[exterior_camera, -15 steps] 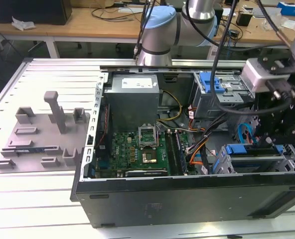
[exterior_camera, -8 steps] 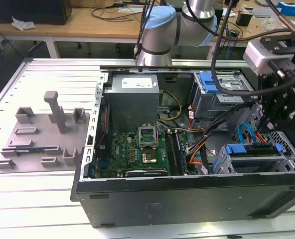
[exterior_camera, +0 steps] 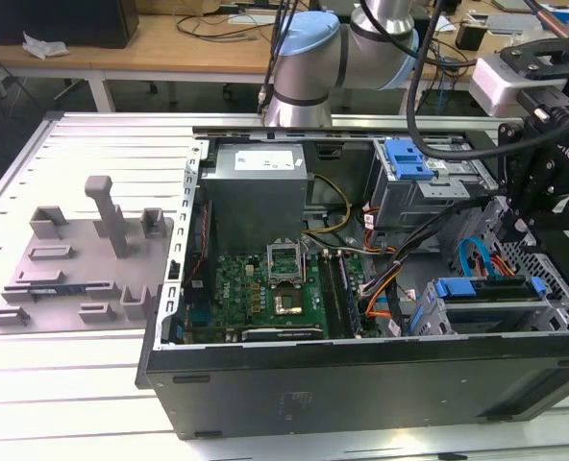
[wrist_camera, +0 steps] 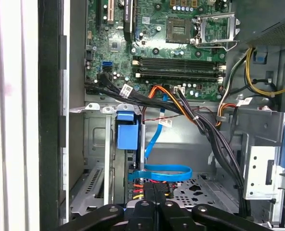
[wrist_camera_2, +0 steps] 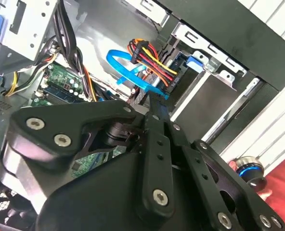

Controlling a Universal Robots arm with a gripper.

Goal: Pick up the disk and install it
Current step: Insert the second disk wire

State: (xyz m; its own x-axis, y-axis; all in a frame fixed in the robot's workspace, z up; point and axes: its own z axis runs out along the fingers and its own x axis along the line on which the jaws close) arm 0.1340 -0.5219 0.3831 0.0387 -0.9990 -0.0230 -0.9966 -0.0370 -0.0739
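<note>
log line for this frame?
stage: install | claw: inside case, over drive cage | disk: in cage | cables: beside claw

- The computer case (exterior_camera: pixel 361 379) is sheet metal, painted matt black outside, bare dull grey inside.
- The power supply box (exterior_camera: pixel 256 187) is plain grey metal with a white paper sticker.
- The motherboard (wrist_camera: pixel 152 43) is green circuit board, slightly glossy.
- The latch panel (wrist_camera: pixel 128 132) is smooth blue plastic.
- The data cable (wrist_camera: pixel 164 171) is flat, shiny blue plastic.
- The gripper (wrist_camera_2: pixel 154 103) is matt black metal with bright steel screws.
- The fixture tray (exterior_camera: pixel 73 269) is matt grey plastic.
</note>
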